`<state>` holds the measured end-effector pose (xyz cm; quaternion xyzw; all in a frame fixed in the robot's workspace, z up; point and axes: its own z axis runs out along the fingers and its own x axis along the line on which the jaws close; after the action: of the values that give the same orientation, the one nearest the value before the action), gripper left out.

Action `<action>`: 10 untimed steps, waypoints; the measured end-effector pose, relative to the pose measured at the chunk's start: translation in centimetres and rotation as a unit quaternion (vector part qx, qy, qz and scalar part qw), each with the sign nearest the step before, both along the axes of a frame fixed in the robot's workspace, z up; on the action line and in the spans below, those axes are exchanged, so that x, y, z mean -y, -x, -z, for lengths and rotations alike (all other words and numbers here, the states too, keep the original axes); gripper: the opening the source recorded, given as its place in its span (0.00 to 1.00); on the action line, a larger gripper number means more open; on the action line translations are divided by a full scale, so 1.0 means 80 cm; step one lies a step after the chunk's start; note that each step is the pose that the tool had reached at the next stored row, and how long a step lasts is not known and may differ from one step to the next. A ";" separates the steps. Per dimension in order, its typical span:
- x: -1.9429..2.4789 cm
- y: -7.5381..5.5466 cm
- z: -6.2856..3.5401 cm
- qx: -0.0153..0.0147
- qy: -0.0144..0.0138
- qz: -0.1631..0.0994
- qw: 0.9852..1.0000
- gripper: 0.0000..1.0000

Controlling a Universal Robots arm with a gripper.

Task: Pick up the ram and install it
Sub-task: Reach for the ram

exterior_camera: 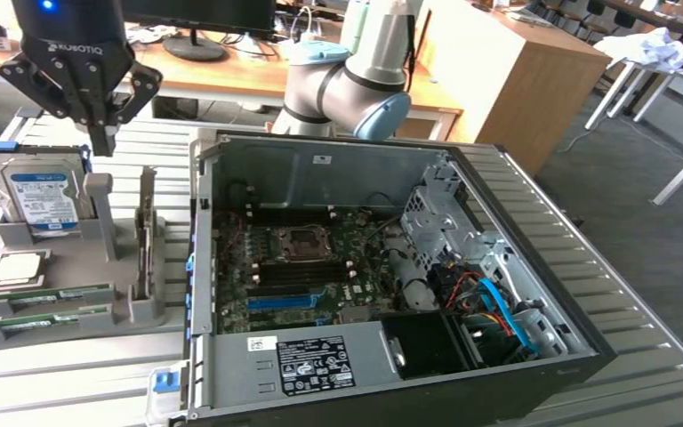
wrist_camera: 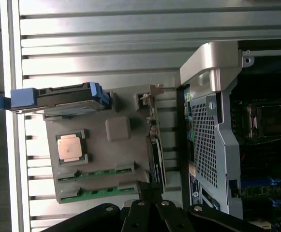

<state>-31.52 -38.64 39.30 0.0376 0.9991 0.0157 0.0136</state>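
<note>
Gripper [exterior_camera: 102,147], closed on nothing, hovers well apart from the ram [exterior_camera: 45,298] in its holder [exterior_camera: 104,267]

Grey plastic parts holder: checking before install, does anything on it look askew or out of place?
Nothing stands out: both green ram sticks lie in their slots, the silver hard drive stands upright, the square processor chip sits flat.
</note>
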 end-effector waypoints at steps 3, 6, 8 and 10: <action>0.0019 0.000 0.000 0.000 0.000 0.000 1.000 0.10; 0.0035 0.000 0.000 0.000 0.000 0.000 1.000 0.10; 0.0050 0.000 0.000 0.000 0.000 0.000 1.000 0.10; 0.0066 0.000 0.000 0.000 0.000 0.000 1.000 0.10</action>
<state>-31.52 -39.17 39.30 0.0376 0.9991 0.0153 0.0136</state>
